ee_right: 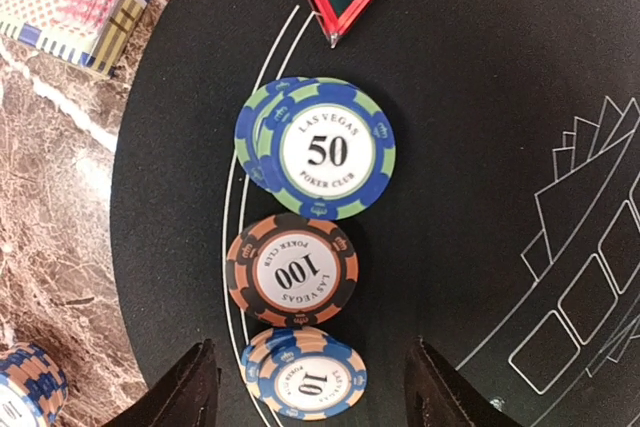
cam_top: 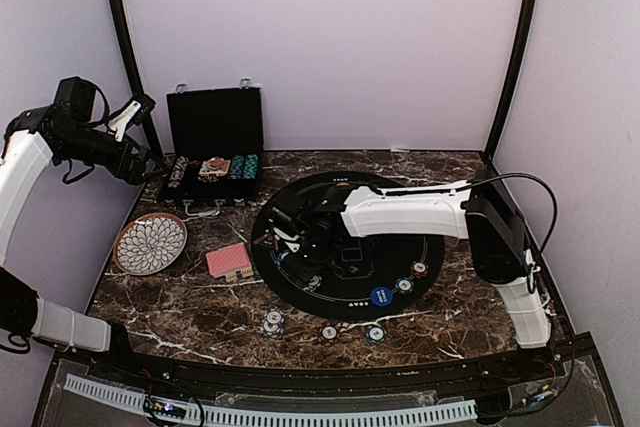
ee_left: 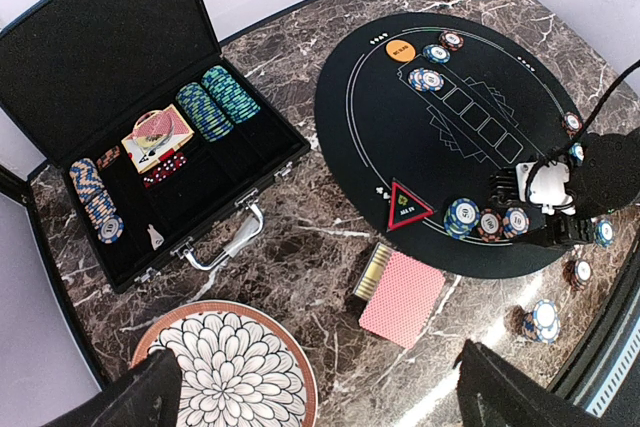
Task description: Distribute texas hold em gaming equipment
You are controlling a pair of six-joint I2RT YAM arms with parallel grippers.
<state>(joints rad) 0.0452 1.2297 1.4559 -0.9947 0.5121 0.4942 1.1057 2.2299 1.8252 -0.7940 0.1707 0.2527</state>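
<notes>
On the round black mat (cam_top: pixel 350 247) three small chip stacks lie in a row: blue-green 50s (ee_right: pixel 320 150), an orange-black 100 (ee_right: pixel 293 270) and blue-peach 10s (ee_right: pixel 303 372). My right gripper (ee_right: pixel 318 397) hovers open over the 10s, with a gap on each side. The same row (ee_left: pixel 489 222) shows beside the right gripper (ee_left: pixel 545 192) in the left wrist view. A red-backed card deck (ee_left: pixel 402 297) lies on the marble by the mat's edge. More chips (ee_left: pixel 436 53) and an orange button (ee_left: pixel 400 49) sit at the mat's far side. My left gripper (ee_left: pixel 325 402) is open and empty, raised high at the left (cam_top: pixel 130 137).
The open black case (cam_top: pixel 213 147) with chip rows stands at the back left. A petal-pattern plate (cam_top: pixel 150 243) lies left of the deck. Loose chip stacks (cam_top: pixel 273 322) sit on the marble near the front edge, and a blue button (cam_top: pixel 381 296) lies on the mat's near side.
</notes>
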